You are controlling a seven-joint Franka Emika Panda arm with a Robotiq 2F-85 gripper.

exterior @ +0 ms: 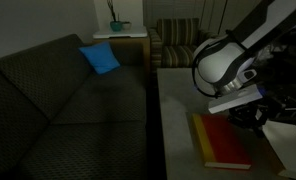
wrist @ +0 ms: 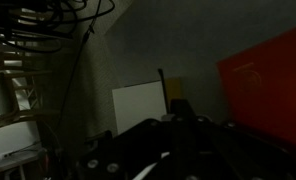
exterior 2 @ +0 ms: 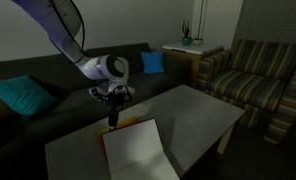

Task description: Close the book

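Nearest the camera, the book [exterior 2: 138, 152] lies on the grey table [exterior 2: 200, 106] at lower centre of an exterior view, a white page facing up with a red-orange edge along its far side. In an exterior view at lower right, a separate book [exterior: 221, 141] shows a red cover with a yellow rim. The wrist view is dark: white page at centre, red cover [wrist: 270, 78] at right. The gripper [exterior 2: 113, 119] hangs fingers-down just over the book's far edge — contact not resolvable, and the claw is shut. The white arm [exterior: 226, 62] comes in from upper right. Behind: dark sofa [exterior: 48, 100], blue cushion [exterior: 100, 58], teal cushion [exterior 2: 21, 96]. Farthest back — side table [exterior 2: 188, 48] with plant [exterior 2: 186, 36], and striped armchair [exterior 2: 256, 82].
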